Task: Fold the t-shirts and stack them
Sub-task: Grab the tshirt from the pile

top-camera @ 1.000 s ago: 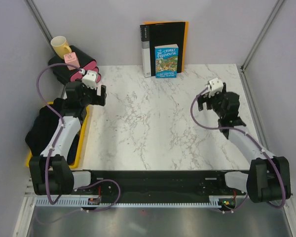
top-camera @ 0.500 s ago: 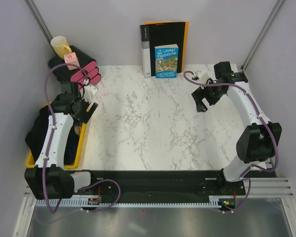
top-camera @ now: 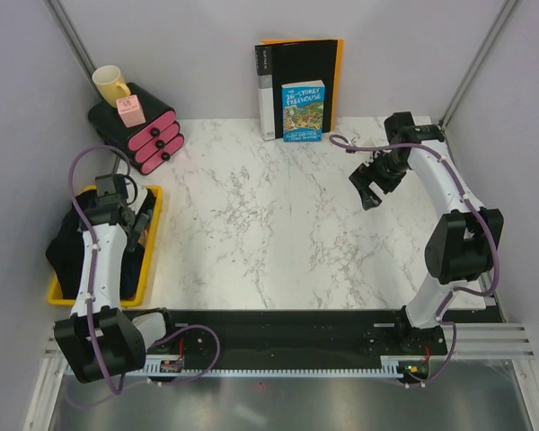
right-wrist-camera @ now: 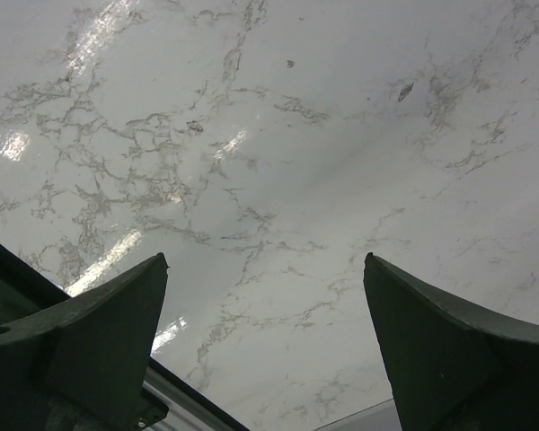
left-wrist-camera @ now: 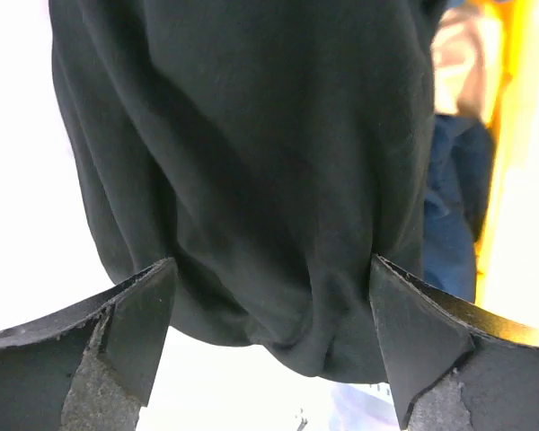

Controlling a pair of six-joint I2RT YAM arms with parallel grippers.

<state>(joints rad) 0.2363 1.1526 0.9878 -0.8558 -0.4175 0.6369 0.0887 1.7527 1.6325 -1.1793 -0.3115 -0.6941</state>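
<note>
Left pincer [left-wrist-camera: 269,269] spread over black t-shirt [left-wrist-camera: 251,135] in yellow bin [top-camera: 155,202]; right pincer [right-wrist-camera: 265,260] likewise apart

Left arm [top-camera: 99,260]: white shell links, black joint housings, big black block at shoulder. Right arm [top-camera: 445,184]: same white-and-black build. Thin purple cable [top-camera: 72,175] in loops along each arm. Left gripper [left-wrist-camera: 269,296]: two dark wedge-shaped fingers [left-wrist-camera: 135,323], inner faces rough and grainy. Right gripper [right-wrist-camera: 265,269]: same wedge form, dark grey-green, matte.
</note>
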